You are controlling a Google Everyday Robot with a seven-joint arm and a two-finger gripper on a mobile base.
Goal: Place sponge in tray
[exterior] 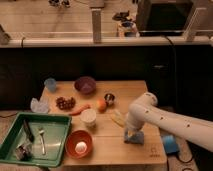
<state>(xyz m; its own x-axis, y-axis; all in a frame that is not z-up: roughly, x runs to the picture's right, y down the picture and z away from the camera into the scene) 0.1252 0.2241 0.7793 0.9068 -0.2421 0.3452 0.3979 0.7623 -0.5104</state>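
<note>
sponge (135, 139): right of bench (125, 95), under your tool (130, 133), set low, likely for pickup; whether it grips, cannot tell. tray (44, 115): far left, well apart, destination.

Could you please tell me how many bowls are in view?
2: a purple bowl at the back and an orange bowl in front, beside the tray. The gripper is at the sponge.

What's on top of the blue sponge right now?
The robot's tool sits right over the sponge, covering its upper part. Most of the sponge shows; whether they touch is hidden.
</note>
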